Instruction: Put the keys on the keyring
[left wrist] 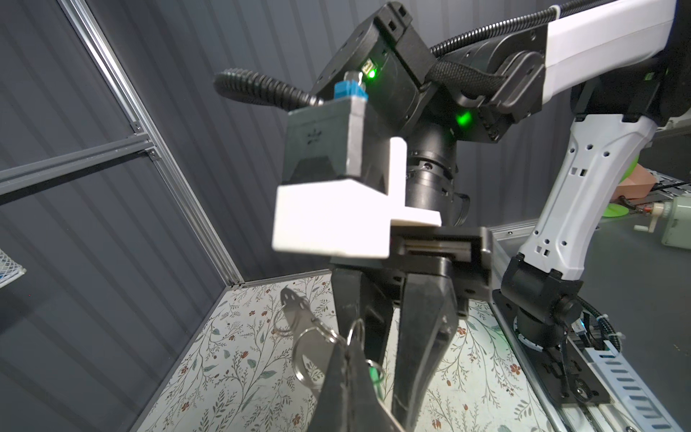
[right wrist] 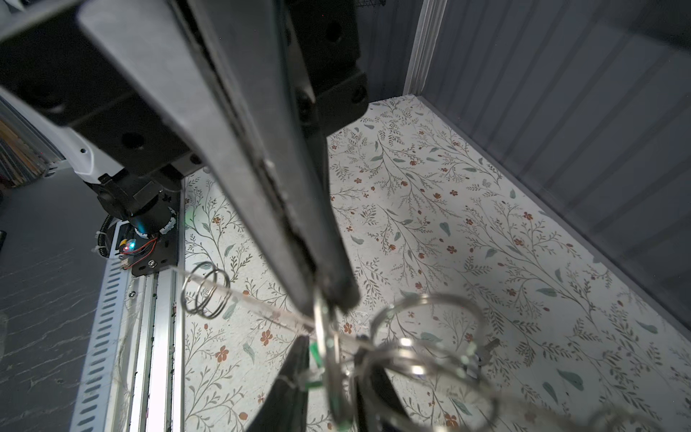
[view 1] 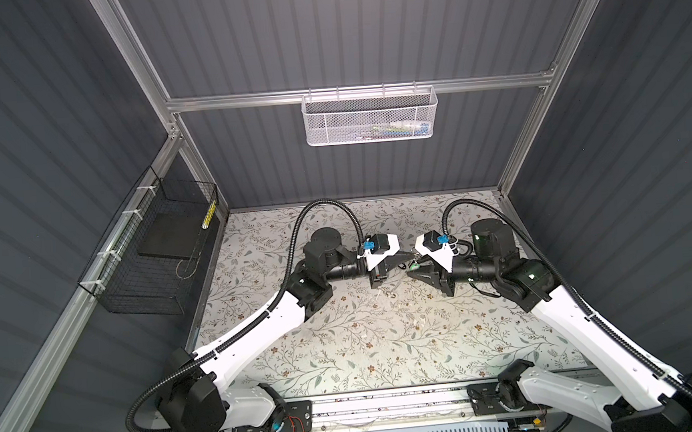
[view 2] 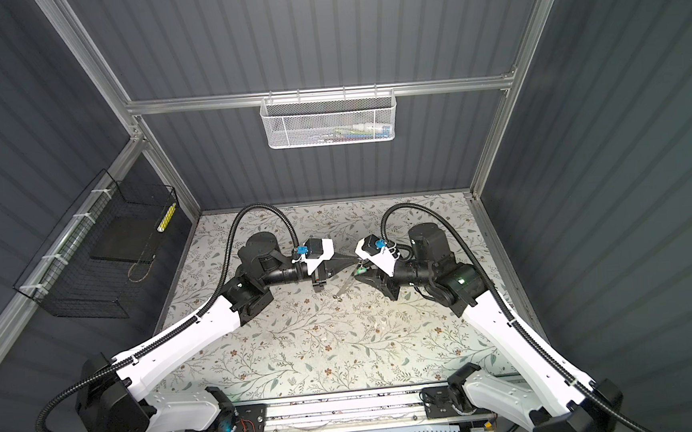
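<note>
My left gripper (right wrist: pixel 331 299) was clenched tight on the thin metal ring of the keyring (right wrist: pixel 316 357). The keyring's small green plastic tag sat between the fingers of my right gripper (view 1: pixel 416 267). Those jaws stood a little apart around the tag, and I couldn't tell whether they pinched it. Both tips met in mid-air above the floral-patterned tabletop (view 1: pixel 366 349). A flat silver metal key (view 2: pixel 343 284) hung just below them.

One left tool (view 1: pixel 410 256), one right tool (view 1: pixel 415 264), one white basket (view 1: pixel 371 117), one black basket (view 1: pixel 151 255), one keyring (view 1: pixel 414 267).
</note>
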Available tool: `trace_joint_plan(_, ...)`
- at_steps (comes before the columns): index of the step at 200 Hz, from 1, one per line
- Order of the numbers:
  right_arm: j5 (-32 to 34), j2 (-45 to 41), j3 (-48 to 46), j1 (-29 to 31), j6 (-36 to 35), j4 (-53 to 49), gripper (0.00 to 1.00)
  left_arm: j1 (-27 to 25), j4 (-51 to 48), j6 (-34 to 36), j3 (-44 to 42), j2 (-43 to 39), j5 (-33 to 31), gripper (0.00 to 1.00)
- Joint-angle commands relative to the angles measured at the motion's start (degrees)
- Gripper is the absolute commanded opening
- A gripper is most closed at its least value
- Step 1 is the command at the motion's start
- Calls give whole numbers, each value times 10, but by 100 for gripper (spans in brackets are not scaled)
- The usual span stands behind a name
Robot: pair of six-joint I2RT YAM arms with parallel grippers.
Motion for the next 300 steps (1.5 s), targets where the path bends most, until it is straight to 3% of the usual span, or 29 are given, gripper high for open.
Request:
trace_joint_plan(1, -15, -17, 4, -1, 6, 4, 24, 3, 16, -8, -4, -18, -9, 0)
trace_joint_plan(58, -22, -21, 4, -2, 2, -15, 6, 3, 22, -12, -7, -20, -13, 0)
trace_joint_plan(116, -33, 1, 14, -2, 2, -11, 0, 3, 41, -26, -11, -19, -12, 0)
trace_joint_plan(184, 8, 0, 44, -5, -13, -62, 0, 3, -34, 15, 4, -18, 23, 0)
trace_joint_plan(300, 39, -7, 71, -8, -39, -123, 0, 4, -166, 111, 32, -28, -6, 0)
